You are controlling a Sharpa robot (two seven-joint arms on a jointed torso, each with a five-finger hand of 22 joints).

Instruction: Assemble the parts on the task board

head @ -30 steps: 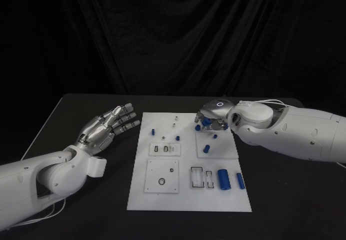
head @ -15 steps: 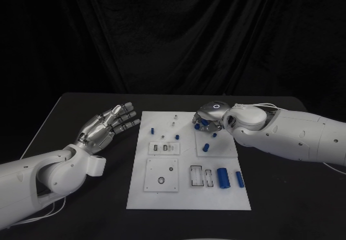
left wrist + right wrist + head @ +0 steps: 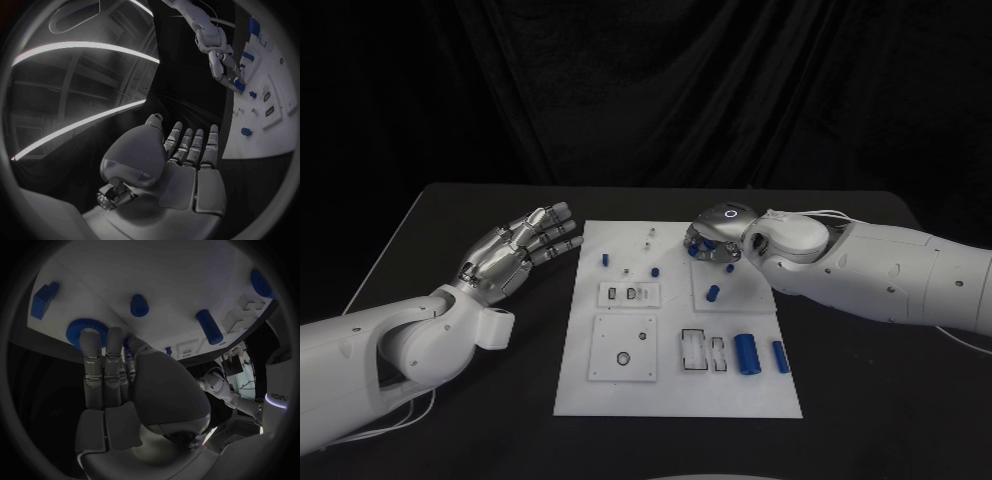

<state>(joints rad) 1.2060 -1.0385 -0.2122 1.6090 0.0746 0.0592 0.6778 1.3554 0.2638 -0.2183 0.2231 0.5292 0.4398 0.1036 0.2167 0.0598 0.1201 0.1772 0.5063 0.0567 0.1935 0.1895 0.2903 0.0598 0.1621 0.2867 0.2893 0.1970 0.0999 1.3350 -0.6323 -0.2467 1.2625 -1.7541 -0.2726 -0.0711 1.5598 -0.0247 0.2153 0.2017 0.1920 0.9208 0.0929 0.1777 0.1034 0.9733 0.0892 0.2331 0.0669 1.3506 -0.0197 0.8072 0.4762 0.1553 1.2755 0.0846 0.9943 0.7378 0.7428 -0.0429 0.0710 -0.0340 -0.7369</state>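
Observation:
The white task board (image 3: 675,392) lies mid-table with several blue parts on it. My right hand (image 3: 714,238) is at the board's far right corner, with its fingers (image 3: 94,347) laid on a blue gear (image 3: 74,329) and the thumb closed against a small blue part beside the gear. A blue peg (image 3: 139,305), a blue cylinder (image 3: 209,326) and a blue block (image 3: 44,299) sit just beyond the fingertips. My left hand (image 3: 516,246) hovers over the table left of the board with its fingers spread and nothing in it. In the left wrist view the left hand (image 3: 181,165) faces the board (image 3: 275,135).
A small blue peg (image 3: 604,261) stands at the board's far left. A short blue cylinder (image 3: 713,294) lies on the right plate. Two larger blue cylinders (image 3: 747,355) lie near the board's near right, beside white slotted inserts (image 3: 704,352).
My right hand has shifted slightly left and settled lower over the gear. The left hand has hardly moved.

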